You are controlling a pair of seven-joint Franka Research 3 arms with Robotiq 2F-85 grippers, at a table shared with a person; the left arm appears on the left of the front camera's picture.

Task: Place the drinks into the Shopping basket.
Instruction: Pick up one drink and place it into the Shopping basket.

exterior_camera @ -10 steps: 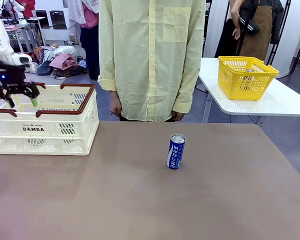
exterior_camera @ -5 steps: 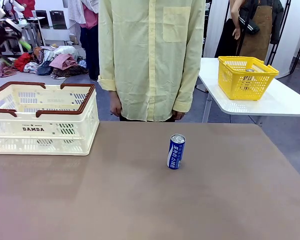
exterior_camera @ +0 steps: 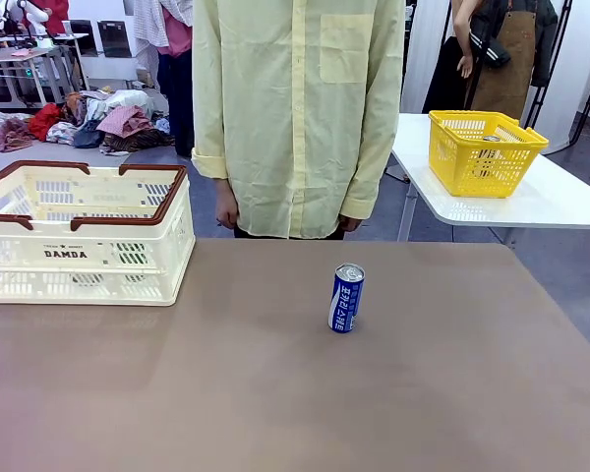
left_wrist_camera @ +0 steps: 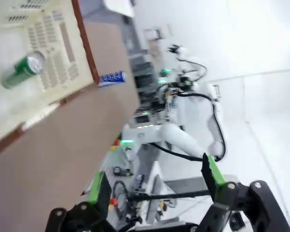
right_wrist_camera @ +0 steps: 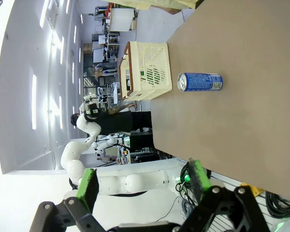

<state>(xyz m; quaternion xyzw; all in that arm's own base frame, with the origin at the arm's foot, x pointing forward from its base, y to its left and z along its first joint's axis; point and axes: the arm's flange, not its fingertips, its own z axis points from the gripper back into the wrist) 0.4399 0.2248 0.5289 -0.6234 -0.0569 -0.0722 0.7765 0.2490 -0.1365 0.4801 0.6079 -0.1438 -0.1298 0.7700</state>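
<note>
Hanging empty, jaws apart: left gripper [left_wrist_camera: 154, 186] and right gripper [right_wrist_camera: 142, 181]. A green can [left_wrist_camera: 21, 71] lies in the Shopping basket [exterior_camera: 88, 258] at the far-left corner of the table [exterior_camera: 275, 413]. The blue can [exterior_camera: 346, 297] stands mid-table, probably the next pick, needing a reach.

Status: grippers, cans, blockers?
Left gripper open, empty. Right gripper open, empty. Green can in Shopping basket; blue can upright on table. Person at far edge, hands down.

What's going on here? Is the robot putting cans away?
Yes, drink cans are going into the cream Shopping basket. A green can lies inside it. A blue can stands upright mid-table, untouched. The left gripper and right gripper have their fingers open, holding nothing. A person in a yellow shirt stands across the table.
</note>
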